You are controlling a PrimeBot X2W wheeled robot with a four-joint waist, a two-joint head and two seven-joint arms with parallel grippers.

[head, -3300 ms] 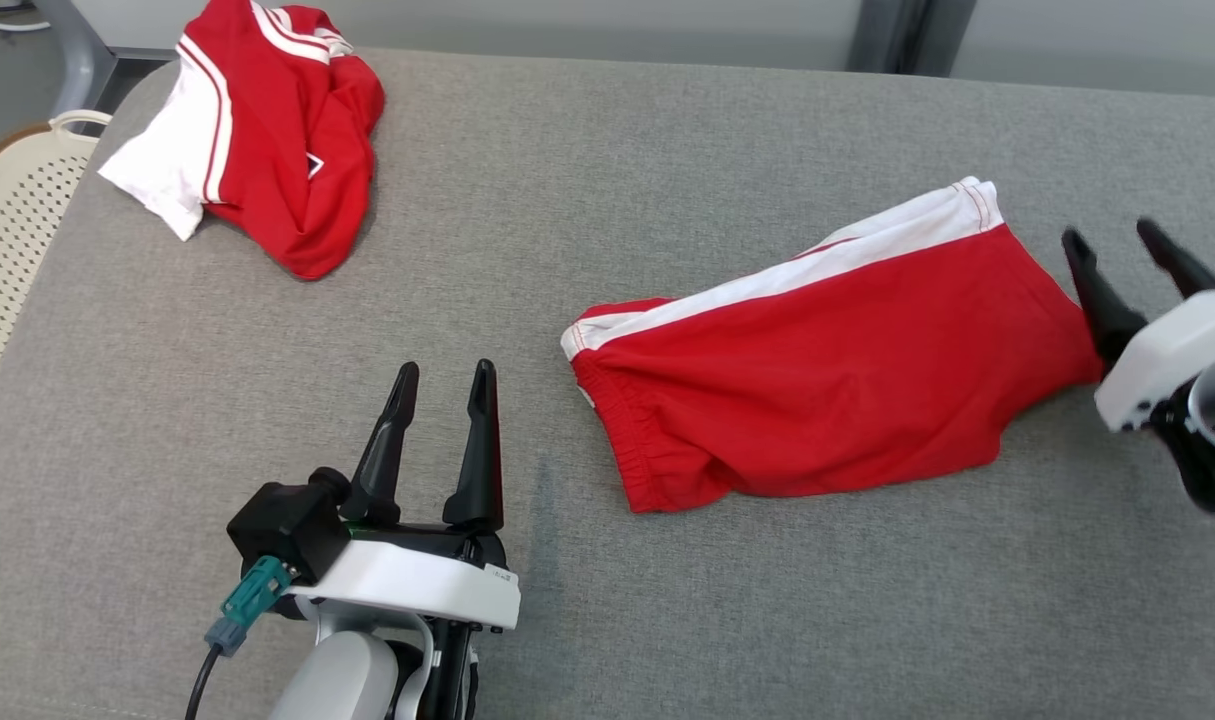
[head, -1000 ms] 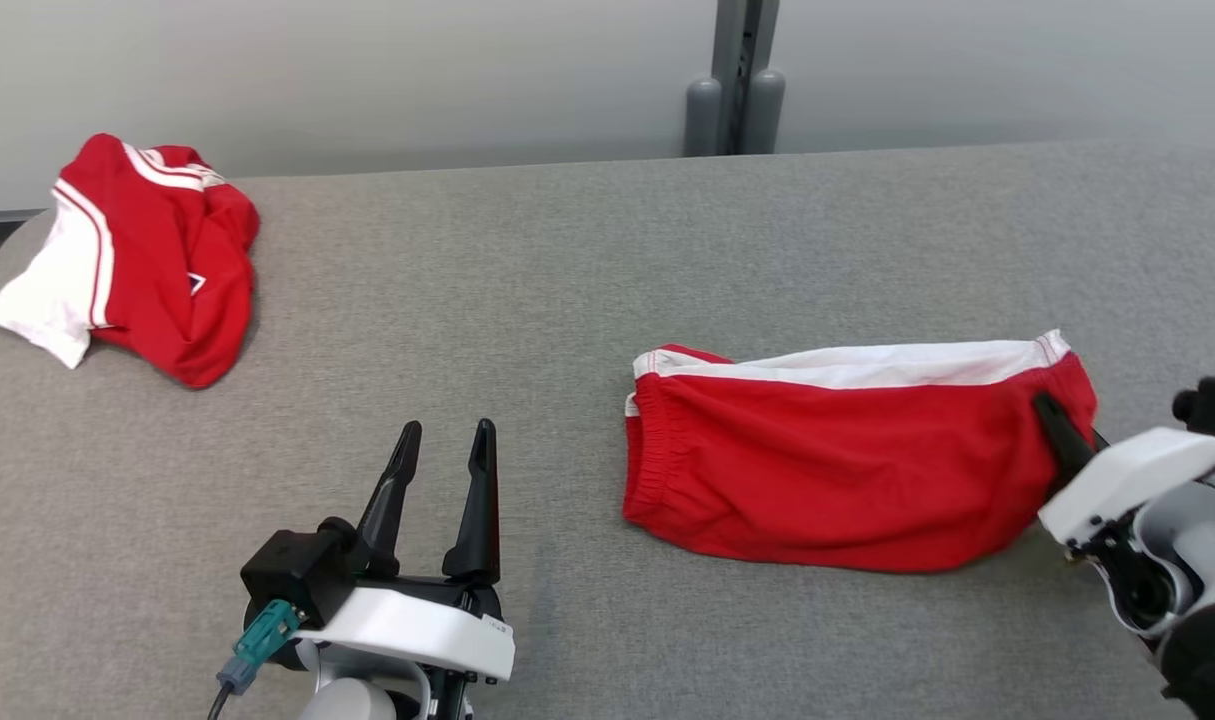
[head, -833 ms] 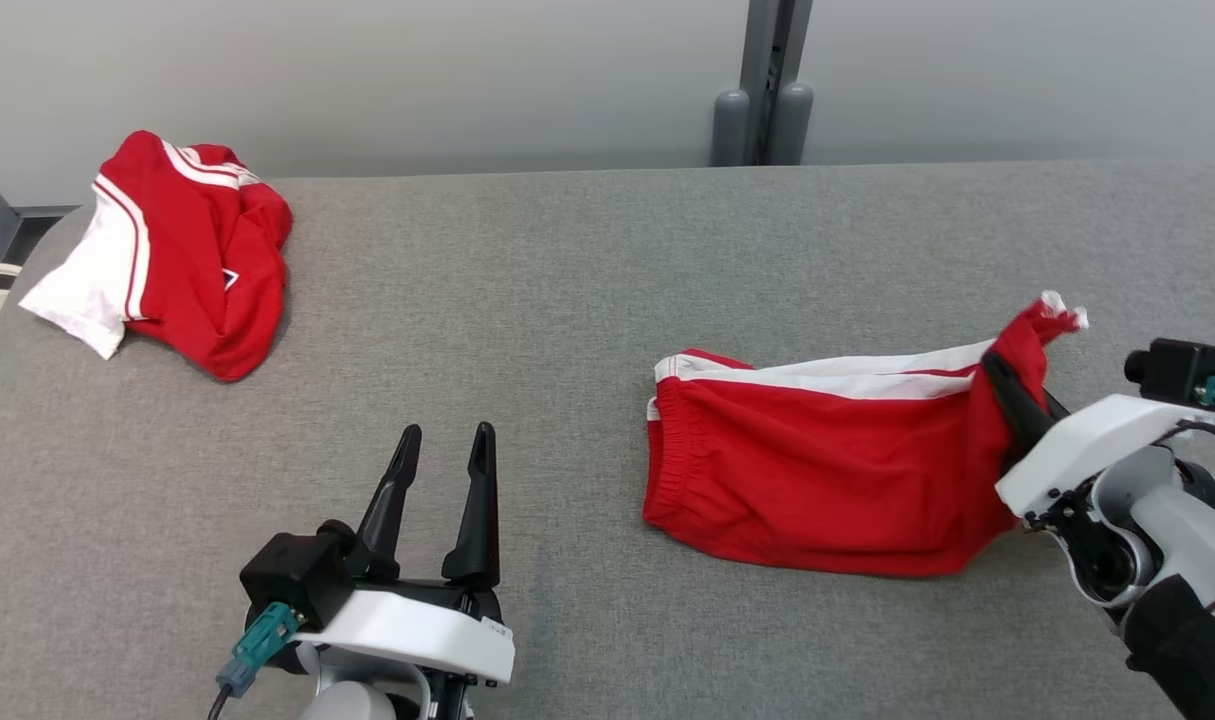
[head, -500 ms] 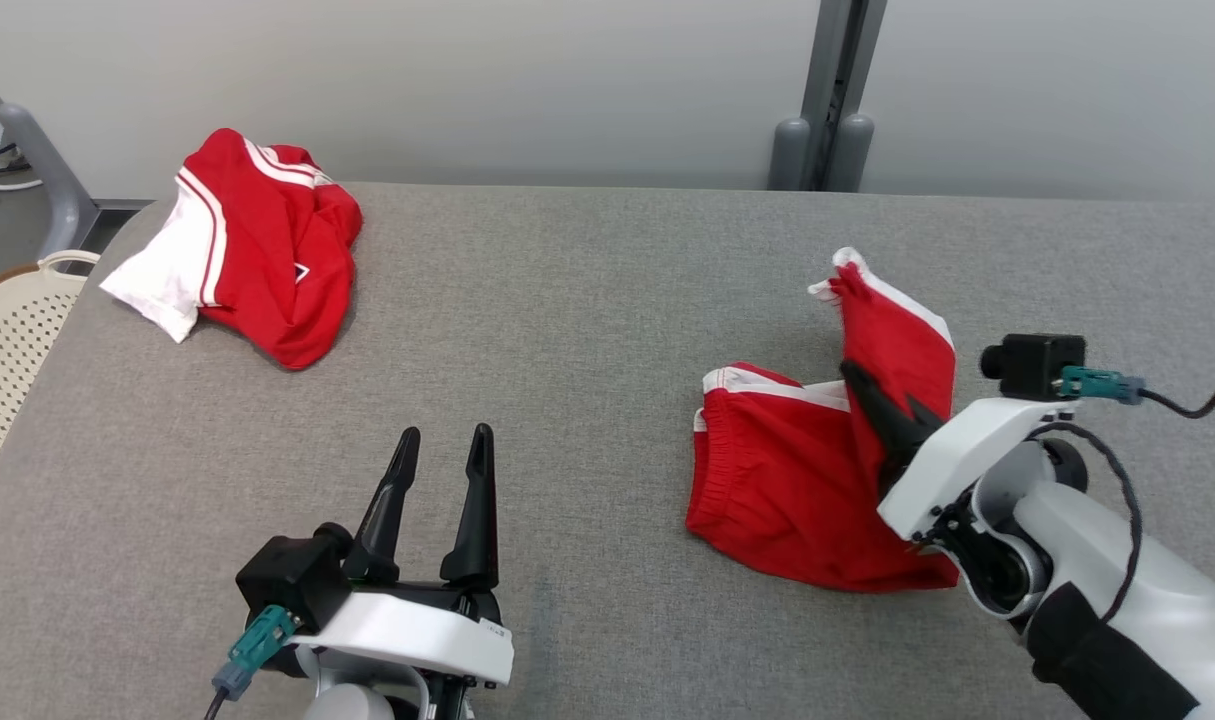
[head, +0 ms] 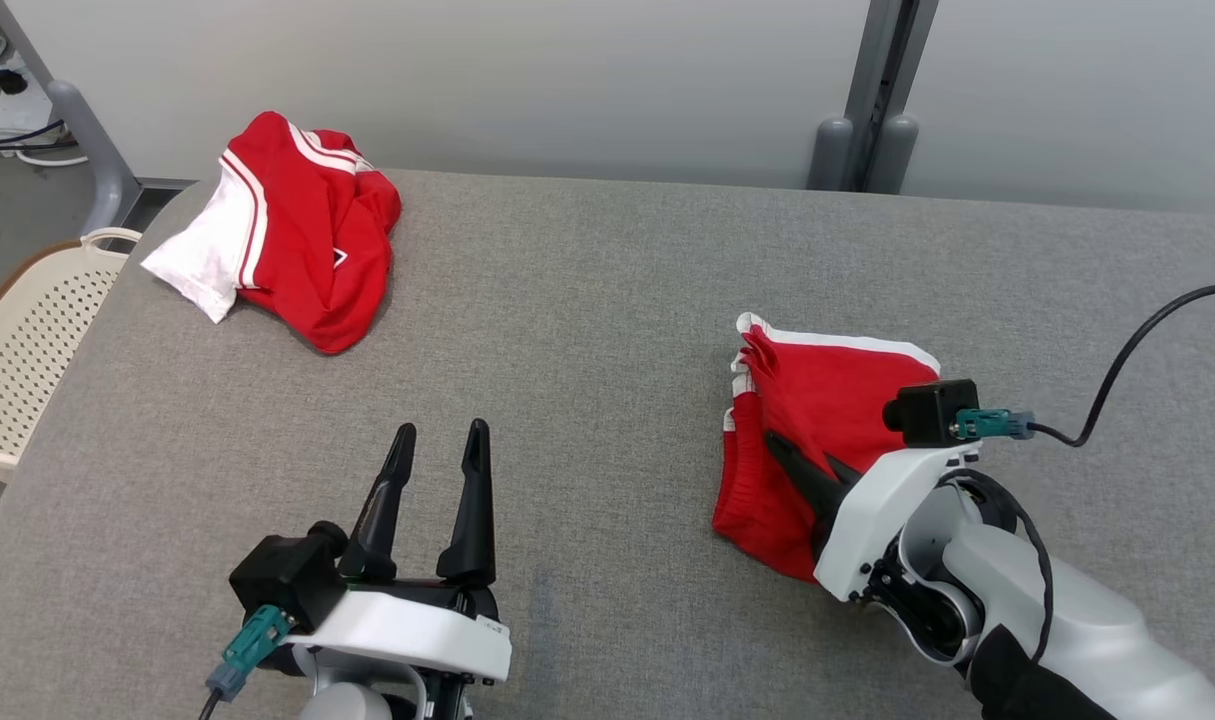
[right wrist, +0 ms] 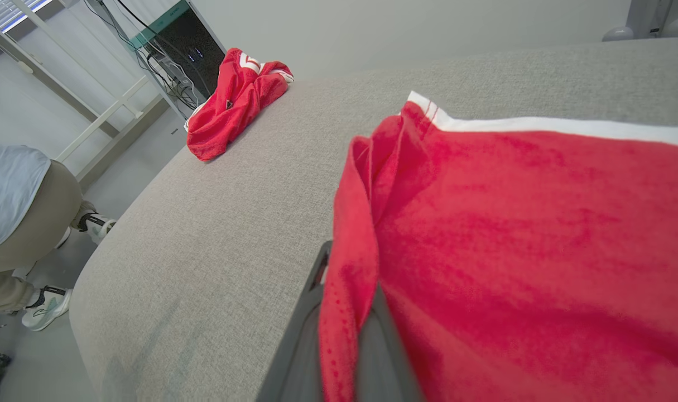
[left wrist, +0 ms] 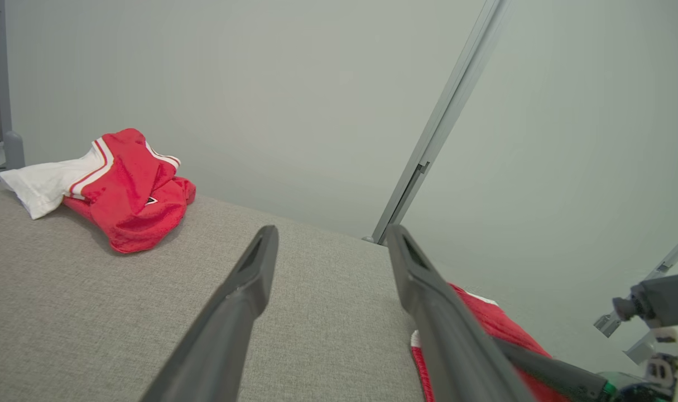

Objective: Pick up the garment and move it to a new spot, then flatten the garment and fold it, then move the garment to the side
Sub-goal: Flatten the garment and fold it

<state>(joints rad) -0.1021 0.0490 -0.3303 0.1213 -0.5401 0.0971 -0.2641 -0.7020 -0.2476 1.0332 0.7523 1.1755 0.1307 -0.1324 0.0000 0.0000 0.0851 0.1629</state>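
Note:
The garment (head: 837,385), red shorts with a white side stripe, lies folded over on itself at the right of the grey table (head: 587,320). My right gripper (head: 779,445) is shut on a red edge of it near the waistband end, low over the cloth. In the right wrist view the red fabric (right wrist: 511,223) is pinched between the fingers (right wrist: 315,279) and drapes over them. My left gripper (head: 437,432) stands open at the lower left, nothing between its fingers (left wrist: 249,279), well apart from the shorts (left wrist: 498,324).
A second red and white garment (head: 307,230) lies crumpled at the table's far left corner (left wrist: 126,190) (right wrist: 232,106). A cream perforated basket (head: 27,340) stands beside the table's left edge. A person (right wrist: 20,206) crouches on the floor beyond it.
My right gripper has lifted the shorts' right end and swept it left and down over the rest, folding them in half. The head camera has shifted. The left arm stayed still.

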